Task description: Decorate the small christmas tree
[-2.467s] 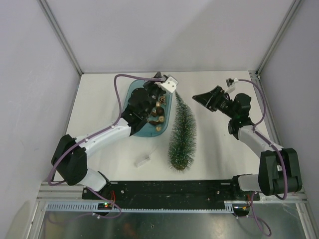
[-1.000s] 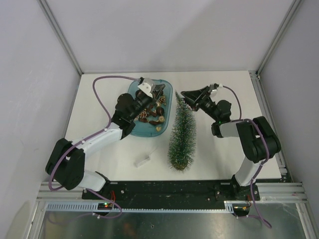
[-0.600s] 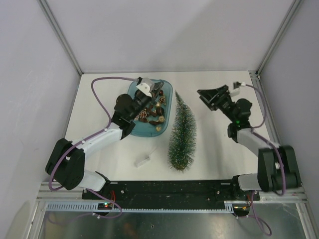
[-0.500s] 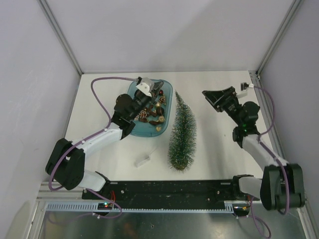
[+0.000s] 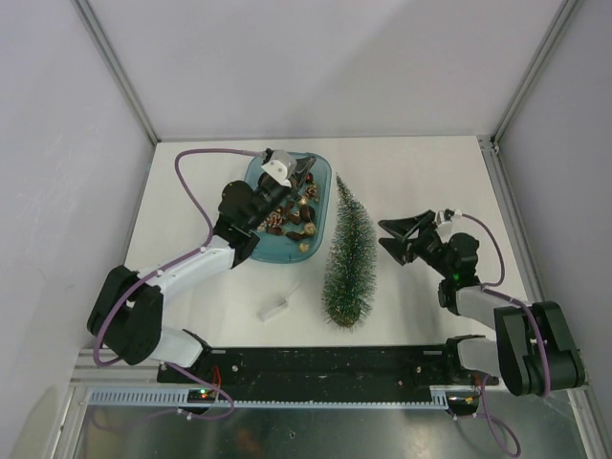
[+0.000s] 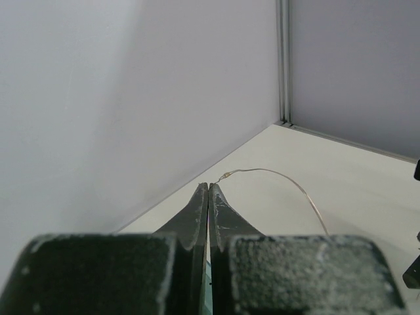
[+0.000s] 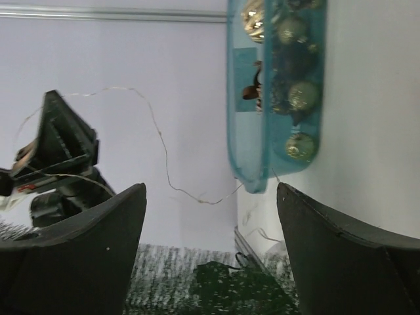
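The small christmas tree (image 5: pixel 349 258) lies on the white table, tip toward the back and base toward me. Its frosty bristles fill the bottom of the right wrist view (image 7: pixel 197 279). My left gripper (image 5: pixel 306 178) hovers over the teal tray (image 5: pixel 256 177). In its wrist view it (image 6: pixel 209 186) is shut on a thin wire (image 6: pixel 289 180) that arcs away to the right. My right gripper (image 5: pixel 397 239) is open and empty, just right of the tree's middle. In its wrist view it (image 7: pixel 210 197) faces the tree, with the wire (image 7: pixel 161 141) hanging beyond.
The tray holds several gold and brown ornaments and pinecones (image 5: pixel 292 220), also visible in the right wrist view (image 7: pixel 298 95). A small white piece (image 5: pixel 275 308) lies on the table left of the tree's base. Grey walls close in the table on three sides.
My right gripper swung from beside the tree's tip out to the back right, then came down and forward beside the tree's middle. My left gripper moved a little over the tray, then held still.
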Tool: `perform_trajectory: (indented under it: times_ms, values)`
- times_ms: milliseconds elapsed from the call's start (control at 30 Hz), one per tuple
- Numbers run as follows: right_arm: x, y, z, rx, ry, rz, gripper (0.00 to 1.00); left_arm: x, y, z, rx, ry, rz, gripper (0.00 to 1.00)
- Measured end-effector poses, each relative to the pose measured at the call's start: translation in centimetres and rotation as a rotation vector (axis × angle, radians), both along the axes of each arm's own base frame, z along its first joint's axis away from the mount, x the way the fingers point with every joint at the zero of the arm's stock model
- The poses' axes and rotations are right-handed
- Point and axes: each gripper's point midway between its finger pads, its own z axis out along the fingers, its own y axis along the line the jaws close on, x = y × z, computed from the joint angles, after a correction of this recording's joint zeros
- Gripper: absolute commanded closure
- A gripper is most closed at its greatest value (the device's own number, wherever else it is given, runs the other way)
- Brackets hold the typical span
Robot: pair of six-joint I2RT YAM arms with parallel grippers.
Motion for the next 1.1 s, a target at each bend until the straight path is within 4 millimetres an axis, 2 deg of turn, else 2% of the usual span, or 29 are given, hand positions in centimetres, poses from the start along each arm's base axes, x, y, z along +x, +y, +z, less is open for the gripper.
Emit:
perform_trajectory:
  times_ms: [167,300,433,600,733,933,1100]
  values:
    - [-0.3,0.8,2.3,0.061,-0.057,0.017,0.15,0.0,0.0,0.0,0.006,-0.006,0.002,1.0]
    - [-0.5,2.2,2.7,0.104,-0.065,0.049,0.17,0.0,0.0,0.0,0.011,-0.012,0.002,1.0]
    - [0.0,3.6,0.8,0.146,0.006,0.071,0.19,-0.1,-0.1,0.0,0.012,-0.011,-0.001,1.0]
    - [1.2,5.2,-2.6,0.182,0.152,0.064,0.22,-0.2,-0.2,0.0,0.012,-0.011,-0.008,1.0]
    - [2.5,5.8,-3.7,0.203,0.205,0.031,0.26,-0.3,-0.3,0.0,0.014,-0.013,-0.018,1.0]
    - [4.7,5.7,-1.8,0.244,0.15,-0.033,0.35,-0.5,-0.5,0.0,0.011,-0.01,-0.028,1.0]
    - [5.8,5.3,-0.8,0.269,0.125,-0.074,0.47,-0.7,-0.5,0.2,0.008,-0.013,-0.036,1.0]
